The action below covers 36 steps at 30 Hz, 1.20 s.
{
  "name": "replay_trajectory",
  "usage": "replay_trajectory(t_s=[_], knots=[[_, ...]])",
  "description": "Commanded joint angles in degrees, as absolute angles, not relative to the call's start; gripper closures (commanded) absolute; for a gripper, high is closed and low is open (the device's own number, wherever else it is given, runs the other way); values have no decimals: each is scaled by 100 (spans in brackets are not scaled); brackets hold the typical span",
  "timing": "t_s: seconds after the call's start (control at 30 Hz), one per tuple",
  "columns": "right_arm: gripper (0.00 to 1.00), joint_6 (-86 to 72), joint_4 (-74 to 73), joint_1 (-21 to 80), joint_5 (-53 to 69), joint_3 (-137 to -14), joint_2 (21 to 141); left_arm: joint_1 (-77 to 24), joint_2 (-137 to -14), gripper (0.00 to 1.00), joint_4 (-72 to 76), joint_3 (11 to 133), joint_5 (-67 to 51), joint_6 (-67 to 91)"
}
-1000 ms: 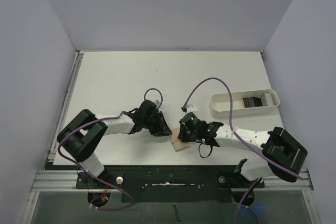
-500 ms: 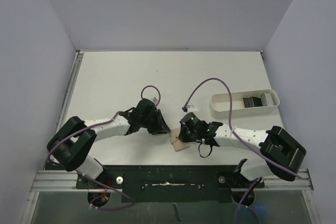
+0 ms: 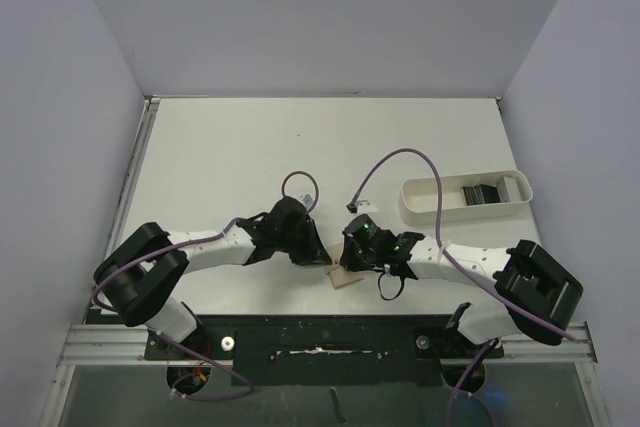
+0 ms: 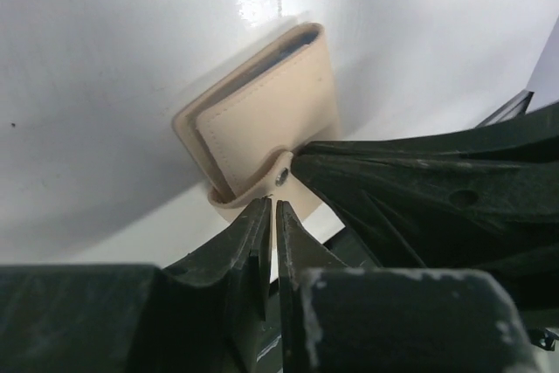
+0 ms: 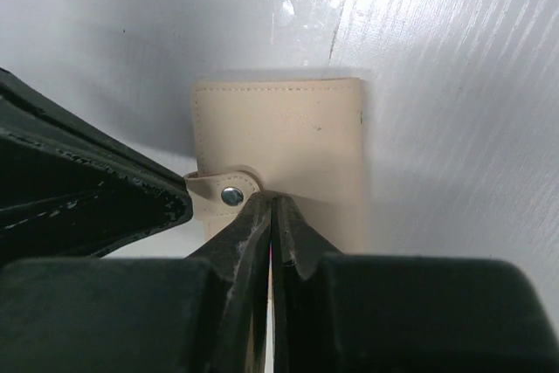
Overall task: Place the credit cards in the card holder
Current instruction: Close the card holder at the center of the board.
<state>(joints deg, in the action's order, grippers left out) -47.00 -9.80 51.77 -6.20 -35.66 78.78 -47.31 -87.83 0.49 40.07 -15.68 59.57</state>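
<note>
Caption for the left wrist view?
Closed tan card holder on the table, left gripper and right gripper shut at its snap tab.

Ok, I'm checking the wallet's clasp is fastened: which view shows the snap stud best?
The right wrist view: the snap stud sits large and sharp on the card holder. The left wrist view shows it smaller, angled. The top view shows only a tan corner of the holder, no stud.

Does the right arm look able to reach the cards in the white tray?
Likely yes: the credit cards lie in the white tray on its side, nothing between, though the right gripper is shut at the card holder.
</note>
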Motion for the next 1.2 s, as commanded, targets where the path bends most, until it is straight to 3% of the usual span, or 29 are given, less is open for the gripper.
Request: replay_trajectory(t_s=[0.0, 0.43, 1.17], knots=[[98, -4744, -892, 5136, -636, -3655, 7710, -4737, -8955, 94, 429, 4001, -1567, 6018], [80, -4823, -387, 4918, -158, -3541, 7408, -4728, -9066, 97, 293, 4013, -1418, 5968], [70, -5068, -261, 4895, 107, -3481, 7796, -4641, -8751, 97, 319, 3857, -1270, 6047]])
